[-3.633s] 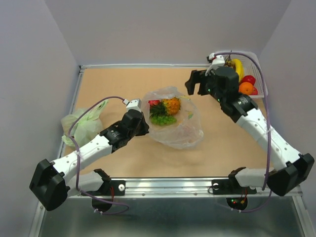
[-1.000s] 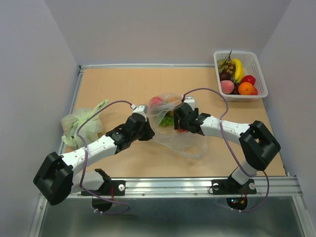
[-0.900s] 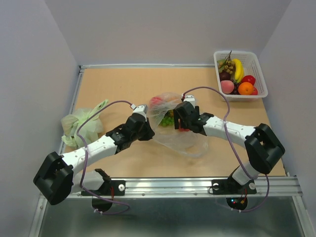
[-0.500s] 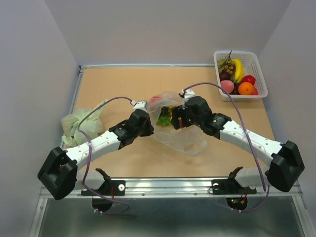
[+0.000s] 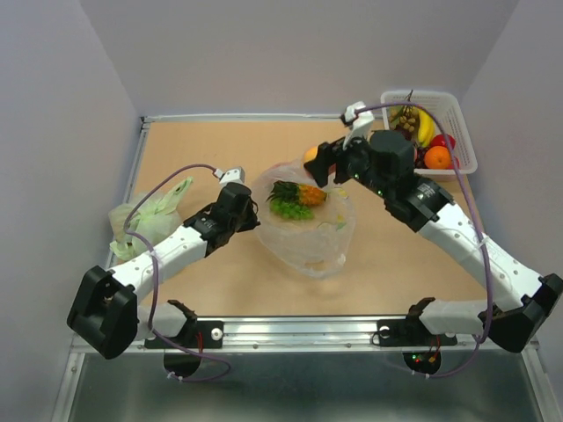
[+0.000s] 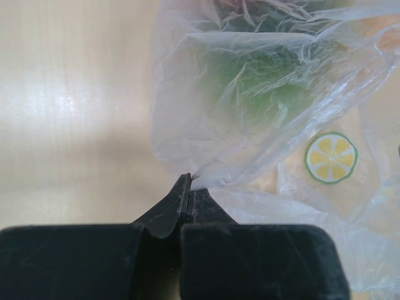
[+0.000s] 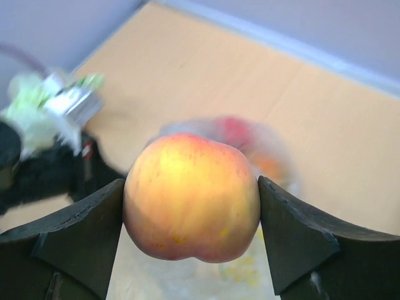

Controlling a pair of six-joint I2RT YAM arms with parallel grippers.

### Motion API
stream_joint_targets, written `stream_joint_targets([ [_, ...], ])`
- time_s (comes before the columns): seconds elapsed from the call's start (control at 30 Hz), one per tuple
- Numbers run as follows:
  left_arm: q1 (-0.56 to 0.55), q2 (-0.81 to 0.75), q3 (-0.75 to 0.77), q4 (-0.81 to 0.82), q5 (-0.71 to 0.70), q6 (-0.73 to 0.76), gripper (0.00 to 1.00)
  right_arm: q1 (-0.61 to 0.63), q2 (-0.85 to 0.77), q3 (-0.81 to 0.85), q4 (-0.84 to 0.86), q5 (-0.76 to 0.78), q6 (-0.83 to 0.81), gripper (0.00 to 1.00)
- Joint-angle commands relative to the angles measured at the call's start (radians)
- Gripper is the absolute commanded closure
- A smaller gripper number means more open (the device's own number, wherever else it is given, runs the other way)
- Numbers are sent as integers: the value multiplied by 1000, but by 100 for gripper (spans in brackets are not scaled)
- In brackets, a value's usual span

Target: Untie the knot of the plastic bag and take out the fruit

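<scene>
Looks like a robotics lab bench, built as a small test cell. Boxed in on three sides by plain pale grey-lilac panel walls (image 5: 290, 53) around a bare tan fibreboard tabletop (image 5: 220, 145). Edged at the near side with a silver aluminium mounting rail (image 5: 299, 331), carrying two white-and-black jointed robot arms (image 5: 167, 257). Wired with loose purple cables (image 5: 187, 166) and dotted with small red and green indicator lights (image 5: 422, 359) below the rail.

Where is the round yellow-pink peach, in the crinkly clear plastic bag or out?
Out: the right end effector holds the round yellow-pink peach above the clear plastic bag.
</scene>
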Motion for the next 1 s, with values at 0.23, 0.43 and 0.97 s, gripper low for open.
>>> stream_joint_targets([
  [0.23, 20, -98, -17, -15, 38, 34, 100, -478, 170, 278, 41, 394, -29, 70],
  [0.43, 20, -134, -40, -15, 68, 18, 100, -753, 400, 359, 50, 360, 116, 64],
  [0.97, 17, -206, -89, -9, 107, -5, 100, -830, 511, 481, 54, 146, 127, 0],
])
